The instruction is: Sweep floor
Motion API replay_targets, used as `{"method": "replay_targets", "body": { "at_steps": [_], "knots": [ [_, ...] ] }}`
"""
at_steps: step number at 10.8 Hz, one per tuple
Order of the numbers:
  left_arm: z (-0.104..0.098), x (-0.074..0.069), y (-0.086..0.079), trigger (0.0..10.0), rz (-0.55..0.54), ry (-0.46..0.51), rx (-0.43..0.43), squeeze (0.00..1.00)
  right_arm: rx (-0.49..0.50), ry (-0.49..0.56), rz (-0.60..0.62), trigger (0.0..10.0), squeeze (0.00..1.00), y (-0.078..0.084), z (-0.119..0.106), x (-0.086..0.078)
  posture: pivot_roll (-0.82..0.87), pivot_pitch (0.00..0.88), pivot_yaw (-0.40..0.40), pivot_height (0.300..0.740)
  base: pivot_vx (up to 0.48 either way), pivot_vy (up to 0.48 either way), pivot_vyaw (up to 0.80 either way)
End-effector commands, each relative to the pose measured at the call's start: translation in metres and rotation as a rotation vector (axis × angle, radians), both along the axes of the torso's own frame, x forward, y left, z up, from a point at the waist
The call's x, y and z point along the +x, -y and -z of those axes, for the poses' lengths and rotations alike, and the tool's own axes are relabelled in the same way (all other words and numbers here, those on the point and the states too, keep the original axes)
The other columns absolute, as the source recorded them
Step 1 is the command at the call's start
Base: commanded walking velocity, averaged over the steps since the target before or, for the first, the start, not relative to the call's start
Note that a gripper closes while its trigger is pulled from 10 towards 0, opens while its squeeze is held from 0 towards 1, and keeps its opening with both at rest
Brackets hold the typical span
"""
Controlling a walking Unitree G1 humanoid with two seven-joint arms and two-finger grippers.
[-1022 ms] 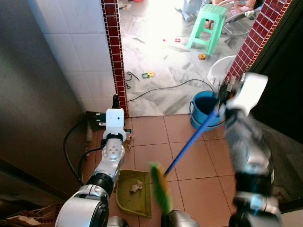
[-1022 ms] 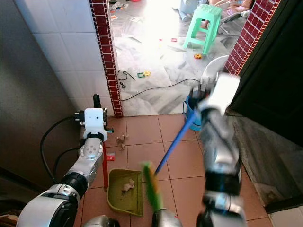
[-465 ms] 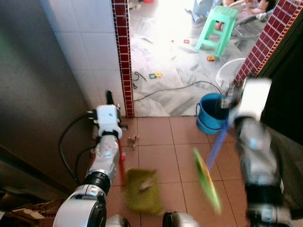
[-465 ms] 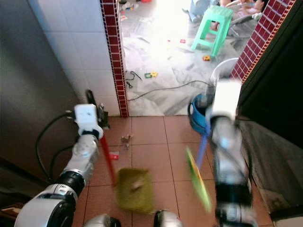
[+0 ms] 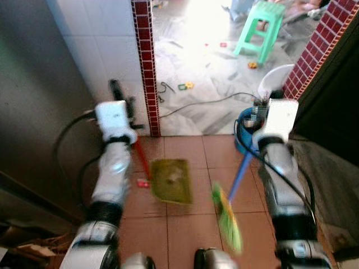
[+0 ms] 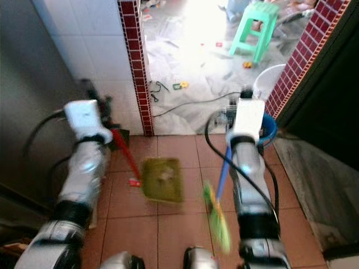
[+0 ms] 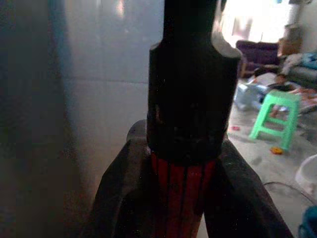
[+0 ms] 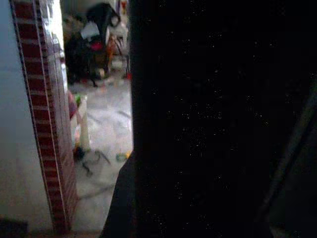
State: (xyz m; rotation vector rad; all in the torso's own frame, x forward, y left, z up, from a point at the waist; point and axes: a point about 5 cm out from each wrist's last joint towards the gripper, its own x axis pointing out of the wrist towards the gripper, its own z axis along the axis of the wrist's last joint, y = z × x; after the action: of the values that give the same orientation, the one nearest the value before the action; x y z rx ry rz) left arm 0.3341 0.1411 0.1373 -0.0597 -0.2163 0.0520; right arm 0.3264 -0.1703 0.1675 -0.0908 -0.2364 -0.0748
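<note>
Seen from the head, looking down at a terracotta tiled floor (image 5: 185,224), blurred by motion. At far left, a dark grey wall (image 5: 33,112) close along the left arm, then white wall tiles and a red brick pillar (image 5: 143,61) marking the left edge of a doorway. Left gripper (image 7: 185,163) raised beside that wall, jaws clamped tight on the red handle (image 5: 140,159) of a green dustpan (image 5: 171,180); handle slanting down to the pan, which is held up off the tiles just right of the left arm, its far edge near the threshold. Small red scrap (image 5: 142,182) on the floor just beside the pan's left edge. Bare tiles between pan and broom, a narrow lane down the middle. Further right, a broom with a blue stick (image 5: 242,168) and green bristles (image 5: 227,218), stick running up to the right gripper (image 5: 259,109) and held there, jaws too dark in the wrist view to judge how far closed. Behind that gripper, a blue bucket (image 5: 242,134) at the threshold and a white basin (image 5: 275,84) beyond it. Past the doorway, a bright grey marble floor (image 5: 202,73) with a black cable (image 5: 207,103), scattered small toys and a green plastic stool (image 5: 261,28). At far right, a second brick pillar (image 5: 317,50) and a dark panel (image 5: 336,112) hemming in the right arm.
</note>
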Motion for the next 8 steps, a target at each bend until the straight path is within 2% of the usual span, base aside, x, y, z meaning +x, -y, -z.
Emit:
{"method": "replay_targets", "body": {
  "at_steps": [1,2,3,6,8],
  "knots": [
    [-0.01,-0.002,0.001,10.0,0.008,0.026,-0.047,0.0,-0.009,0.037,0.018,10.0,0.0,0.0,-0.007,0.0,-0.05,0.029,0.013,0.74,0.0,0.0,0.0],
    [-0.012,-0.004,0.0,10.0,0.002,0.029,-0.063,0.0,-0.013,0.029,0.045,10.0,0.0,0.004,-0.004,0.0,-0.05,0.01,0.008,0.74,0.0,0.0,0.0],
    [-0.013,-0.003,-0.004,10.0,-0.03,0.015,-0.136,0.0,-0.009,0.018,0.054,10.0,0.0,0.006,-0.001,0.001,-0.06,0.0,0.009,0.74,0.0,0.0,0.0],
    [-0.011,-0.005,-0.01,10.0,-0.037,-0.027,-0.164,0.0,0.024,-0.011,0.11,10.0,0.0,0.019,0.006,0.001,-0.07,0.0,0.008,0.74,0.0,0.0,0.0],
    [-0.008,-0.005,-0.01,10.0,-0.039,-0.045,-0.188,0.0,0.025,-0.018,0.112,10.0,0.0,0.02,0.007,0.004,-0.08,0.0,0.006,0.74,0.0,0.0,0.0]
  ]
}}
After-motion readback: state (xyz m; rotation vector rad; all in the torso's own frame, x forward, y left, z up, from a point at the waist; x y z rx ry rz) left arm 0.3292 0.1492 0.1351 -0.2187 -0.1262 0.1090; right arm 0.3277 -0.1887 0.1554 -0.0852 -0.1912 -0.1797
